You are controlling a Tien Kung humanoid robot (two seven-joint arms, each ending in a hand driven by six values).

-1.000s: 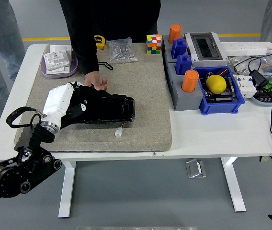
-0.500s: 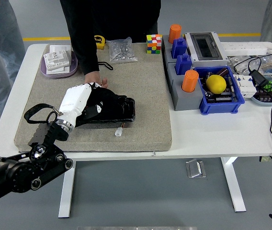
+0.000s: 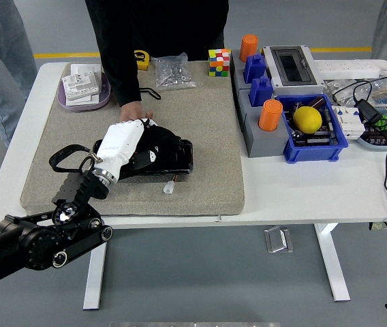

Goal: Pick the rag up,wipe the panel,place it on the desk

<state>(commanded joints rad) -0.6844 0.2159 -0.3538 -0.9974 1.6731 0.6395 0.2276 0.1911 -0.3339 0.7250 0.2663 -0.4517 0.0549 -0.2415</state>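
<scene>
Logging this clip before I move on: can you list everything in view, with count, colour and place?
Mat: 1, beige, on the white table.
Panel: 1, black, on the mat, under the left hand.
Rag: dark, not clearly separable from panel and hand.
Connector: 1, white, in front of the panel.
Bag of hardware: 1, clear, far edge.
Puzzle cube: 1, multicoloured.
Tape measure: 1, yellow.
Tray: 1, lilac, far left, holding white boxes.
Cylinders: 2, orange.
Bin: 1, blue, holding a yellow ball.
Power strip: 1, white.
Person's hand: on the mat behind the panel.
Left hand: white-backed, on the panel.
</scene>
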